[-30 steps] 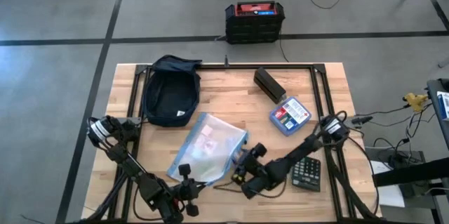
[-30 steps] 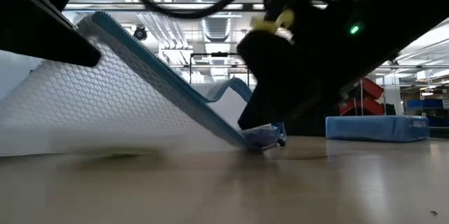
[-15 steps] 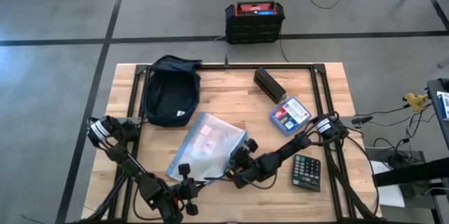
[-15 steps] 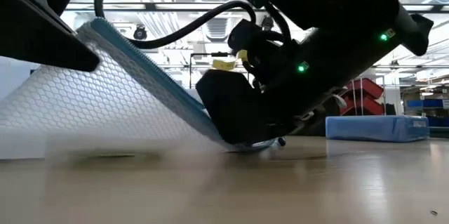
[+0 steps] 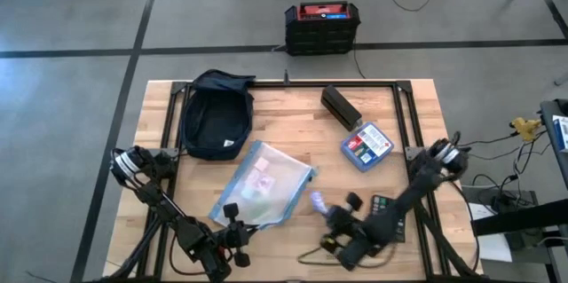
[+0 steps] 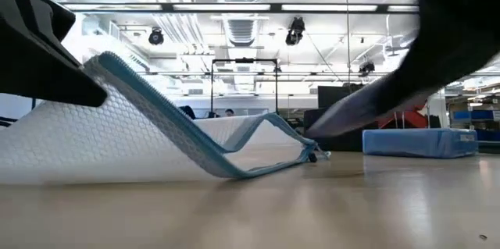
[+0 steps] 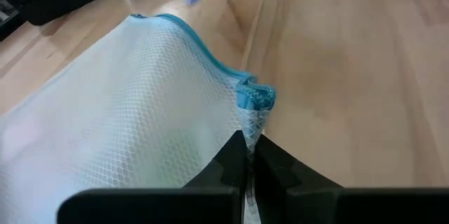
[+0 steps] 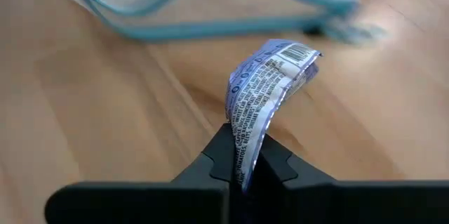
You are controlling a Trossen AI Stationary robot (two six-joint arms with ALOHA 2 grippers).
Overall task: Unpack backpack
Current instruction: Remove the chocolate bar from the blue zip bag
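The backpack [image 5: 214, 114], a dark navy soft fabric bag with a rounded rectangular outline, lies flat on the far left part of the wooden worktop [image 5: 293, 132], well apart from both hands and farther back than either. Nearer, between the backpack and the hands, lies a translucent mesh pouch [image 5: 263, 185] with a honeycomb weave and a blue zipper edge.

The left hand [image 7: 247, 155] sits at the pouch's near corner, clenched on the mesh beside the bunched blue zipper end. In the low view, the pouch's edge rises from the worktop in a slanted fold.

The right hand [image 8: 242, 155] is at the near middle of the worktop, just right of the pouch, its fingers pinched on a small lilac foil wrapper [image 8: 270, 80] printed with small text and a barcode; the wrapper curls upward from the grip.

On the right half, a small blue box [image 5: 366, 145] with a red label lies flat, a long black bar-shaped case [image 5: 340, 106] lies beyond it, and a dark calculator [image 5: 387, 216] sits near the right arm.
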